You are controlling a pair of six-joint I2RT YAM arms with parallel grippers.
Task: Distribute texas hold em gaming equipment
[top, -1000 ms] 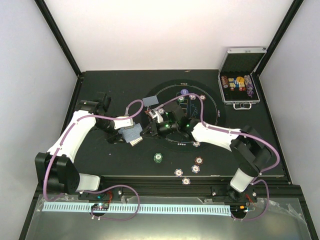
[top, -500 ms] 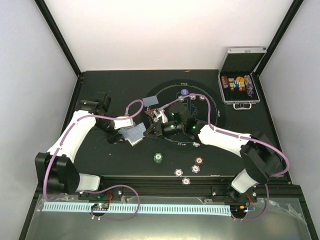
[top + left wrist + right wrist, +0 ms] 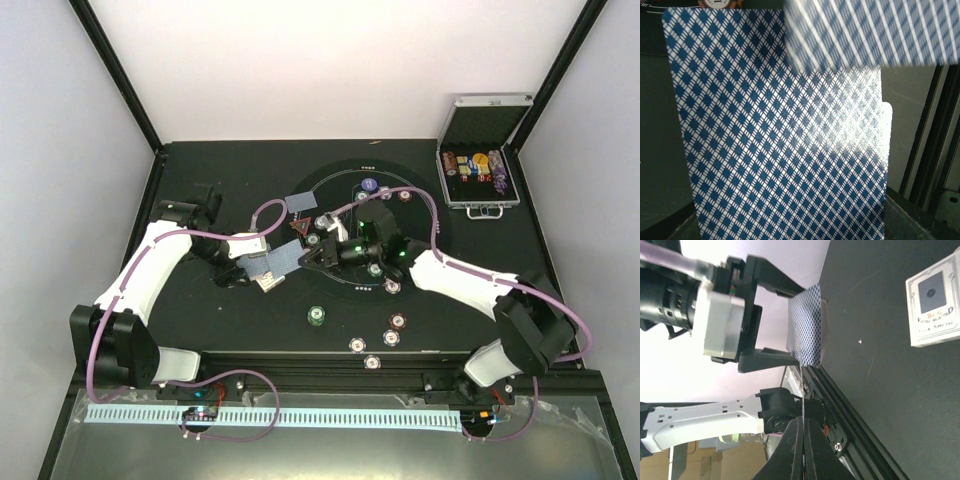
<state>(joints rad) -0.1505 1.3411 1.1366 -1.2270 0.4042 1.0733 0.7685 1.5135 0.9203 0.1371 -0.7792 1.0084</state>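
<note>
My left gripper (image 3: 258, 272) is shut on a deck of blue-checked playing cards (image 3: 780, 150), which fills the left wrist view and hides the fingers. My right gripper (image 3: 802, 421) is shut on one card (image 3: 802, 390), seen edge-on and still overlapping the deck (image 3: 807, 325). In the top view this card (image 3: 285, 256) bridges the two grippers, with the right gripper (image 3: 304, 260) at its right end. A red triangular marker (image 3: 301, 228) lies just beyond it. A green chip (image 3: 316, 316) and red-brown chips (image 3: 399, 321) lie near the front edge.
A silver case (image 3: 482, 165) with chip rolls stands open at the back right. A grey-blue rectangle (image 3: 300, 203) lies flat on the round mat's left side. A white card box (image 3: 935, 300) shows in the right wrist view. More chips (image 3: 404, 196) dot the ring.
My right gripper has drawn a card rightward off the deck, and its arm has swung right. The red marker is now uncovered. The left arm has barely moved.
</note>
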